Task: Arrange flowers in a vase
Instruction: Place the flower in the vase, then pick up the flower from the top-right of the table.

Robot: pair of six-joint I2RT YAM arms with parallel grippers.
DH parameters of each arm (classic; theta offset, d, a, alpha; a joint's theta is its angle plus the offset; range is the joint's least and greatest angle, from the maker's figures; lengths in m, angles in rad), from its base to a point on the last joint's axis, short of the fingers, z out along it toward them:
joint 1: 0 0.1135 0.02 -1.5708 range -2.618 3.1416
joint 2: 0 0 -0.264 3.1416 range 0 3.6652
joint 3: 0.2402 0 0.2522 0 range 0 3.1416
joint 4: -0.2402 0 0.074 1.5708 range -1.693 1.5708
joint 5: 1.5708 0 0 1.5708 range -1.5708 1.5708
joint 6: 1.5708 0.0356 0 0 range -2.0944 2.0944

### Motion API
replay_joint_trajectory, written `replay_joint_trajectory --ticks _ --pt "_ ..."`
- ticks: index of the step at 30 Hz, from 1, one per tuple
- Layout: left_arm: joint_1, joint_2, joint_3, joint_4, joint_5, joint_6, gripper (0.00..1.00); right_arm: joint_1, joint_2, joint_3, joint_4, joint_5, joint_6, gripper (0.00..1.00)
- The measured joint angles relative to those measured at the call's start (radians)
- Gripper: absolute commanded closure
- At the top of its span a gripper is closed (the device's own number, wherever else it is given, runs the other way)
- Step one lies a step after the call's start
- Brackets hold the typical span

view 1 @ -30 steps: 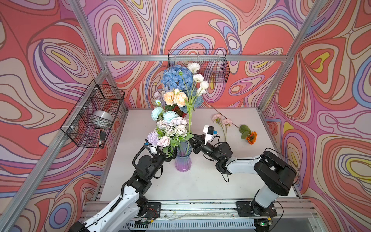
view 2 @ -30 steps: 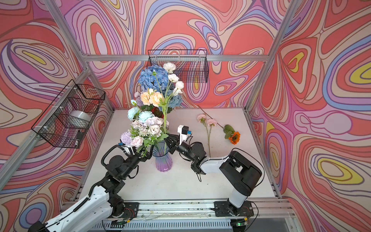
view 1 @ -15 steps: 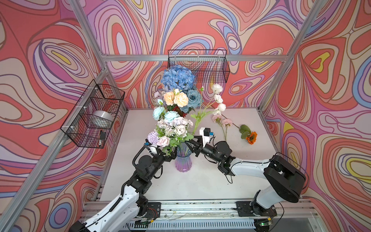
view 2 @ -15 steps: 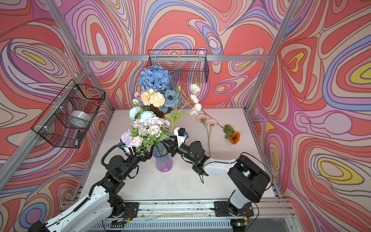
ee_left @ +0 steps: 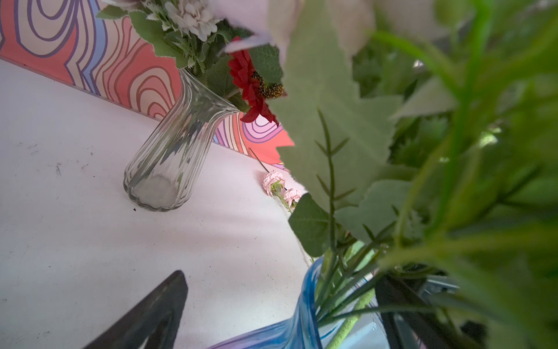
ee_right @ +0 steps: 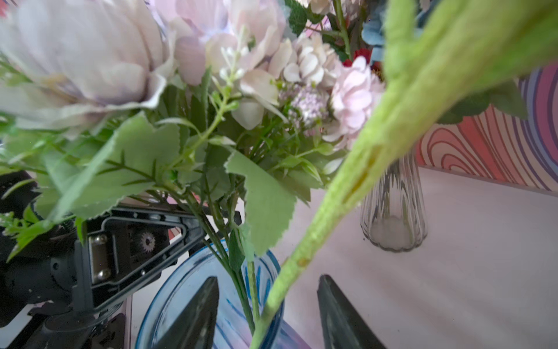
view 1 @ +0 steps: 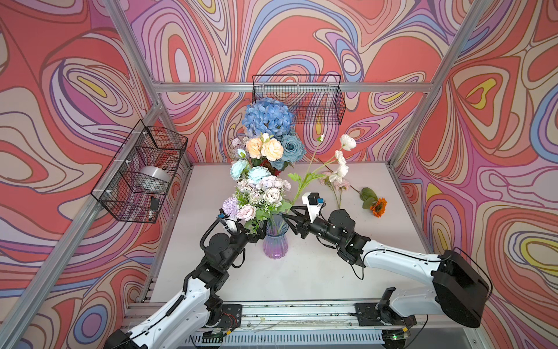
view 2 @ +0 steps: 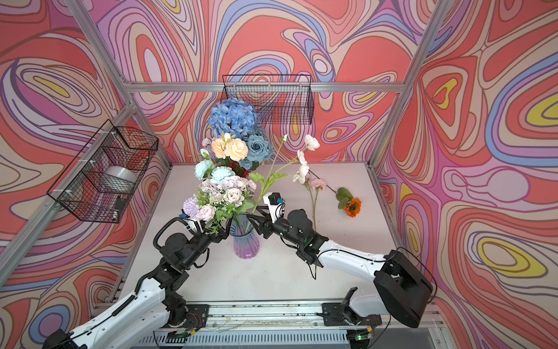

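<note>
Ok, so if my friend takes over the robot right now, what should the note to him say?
Left gripper: open, by the blue vase rim, holding nothing.
Right gripper: open, jaws either side of the white-flowered stem, not pinching it.
Things: that stem stands in the blue vase with the pastel bunch; the clear vase behind holds the tall bouquet.
Done: both vases hold flowers.
Left: pink sprig and orange sunflower lie on the table; they probably go in next.

Back basket [view 1: 317, 105]: we are seeing it hanging on the rear wall.
Side basket [view 1: 129, 205]: we are seeing it holding a silver round thing [view 1: 154, 176].
</note>
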Motion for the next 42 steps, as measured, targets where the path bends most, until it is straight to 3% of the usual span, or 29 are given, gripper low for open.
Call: replay_joint_trajectory --ticks 8,14,19,25,36,42 --pt "0.000 0.000 0.000 0.000 -0.003 0.000 0.00 0.000 -0.105 0.021 -0.243 0.074 -0.042 0.43" --pt "0.000 0.000 0.000 0.002 -0.003 0.000 0.00 -0.011 -0.087 0.060 -0.433 0.334 -0.074 0.43" --pt "0.000 0.000 -0.008 0.016 -0.002 -0.001 0.00 -0.123 0.017 0.106 -0.568 0.472 -0.040 0.43" --pt "0.000 -0.001 -0.017 0.027 -0.003 -0.008 0.00 -0.314 0.156 0.140 -0.682 0.496 0.038 0.42" --pt "0.000 -0.023 -0.021 0.019 -0.009 -0.008 0.00 -0.512 0.478 0.394 -0.813 0.463 0.048 0.43" --pt "0.000 -0.037 -0.023 0.013 -0.017 -0.008 0.00 -0.581 0.550 0.456 -0.834 0.410 0.064 0.49"
